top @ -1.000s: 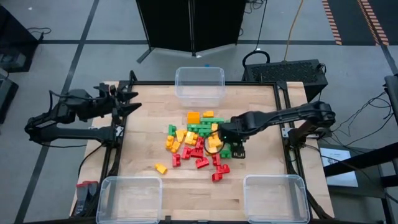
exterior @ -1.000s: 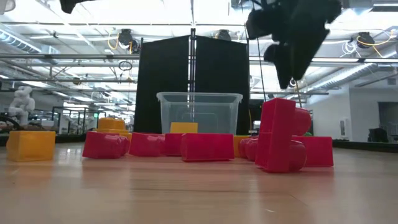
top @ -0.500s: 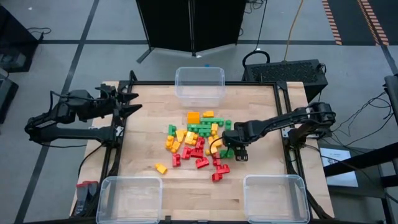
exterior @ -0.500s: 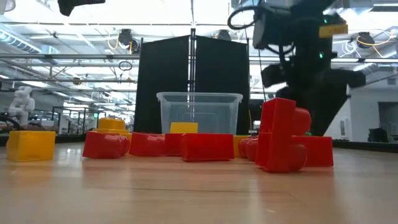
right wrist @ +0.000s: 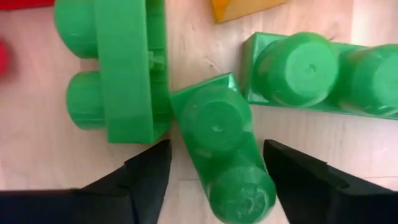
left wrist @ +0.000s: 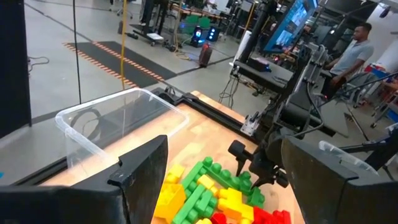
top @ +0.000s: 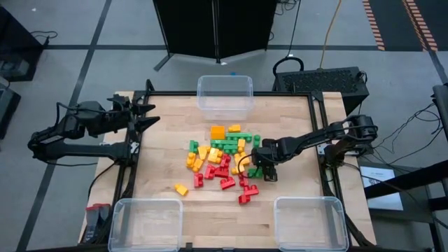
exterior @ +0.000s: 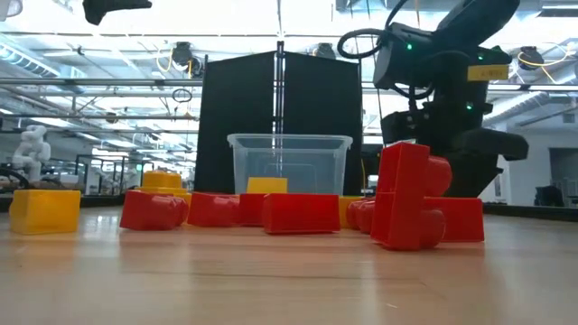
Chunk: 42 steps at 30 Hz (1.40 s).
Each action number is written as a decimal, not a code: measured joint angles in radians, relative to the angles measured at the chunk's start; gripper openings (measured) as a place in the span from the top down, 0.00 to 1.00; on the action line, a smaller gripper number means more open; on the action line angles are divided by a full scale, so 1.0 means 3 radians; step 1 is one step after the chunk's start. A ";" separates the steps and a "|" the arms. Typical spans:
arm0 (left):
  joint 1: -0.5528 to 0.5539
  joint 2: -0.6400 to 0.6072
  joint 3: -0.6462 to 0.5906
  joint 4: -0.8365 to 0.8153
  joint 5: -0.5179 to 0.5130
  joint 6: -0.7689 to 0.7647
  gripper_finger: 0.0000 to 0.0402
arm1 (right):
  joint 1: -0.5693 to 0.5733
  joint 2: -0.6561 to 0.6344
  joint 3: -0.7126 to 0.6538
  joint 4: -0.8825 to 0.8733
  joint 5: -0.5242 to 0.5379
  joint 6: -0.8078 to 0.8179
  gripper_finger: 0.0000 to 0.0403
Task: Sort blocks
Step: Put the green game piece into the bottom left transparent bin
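Note:
Green, red and yellow-orange blocks (top: 220, 157) lie in a loose pile on the middle of the wooden table (top: 168, 140). My right gripper (top: 262, 168) points down over the pile's right side. It is open and low over the table. Its fingers (right wrist: 146, 174) stand on either side of a green two-stud block (right wrist: 221, 143) that sits studs up on the wood. A narrow gap shows on each side of that block. My left gripper (top: 143, 115) waits open and raised at the table's left edge.
Two more green blocks (right wrist: 118, 68) (right wrist: 317, 71) lie close around the block between my fingers. Clear bins stand at the far edge (top: 225, 94), the near left corner (top: 145, 222) and the near right corner (top: 310, 222). A lone yellow block (top: 181, 189) lies near the left bin.
My right gripper has come down from above the pile onto its right side, shifting slightly toward the table's right edge, and now stands low around the green block. The blocks have stayed where they were.

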 joint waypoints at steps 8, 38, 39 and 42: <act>0.0000 0.0000 -0.0001 -0.0053 0.0000 -0.0003 0.28 | 0.0000 0.0114 0.0017 -0.0167 -0.0039 0.0150 0.71; 0.0001 -0.0001 -0.0001 -0.0069 0.0281 -0.0001 0.28 | -0.0010 -0.0677 0.0975 -0.0527 0.0501 0.1019 0.71; 0.0000 0.0000 -0.0001 -0.0087 0.0343 -0.0001 0.28 | -0.0010 -0.0690 0.1056 -0.0352 0.0519 0.0980 0.71; 0.0000 0.0001 -0.0001 -0.0193 0.0563 -0.0008 0.28 | -0.0008 -0.0677 0.1316 0.0140 0.0514 0.0795 0.71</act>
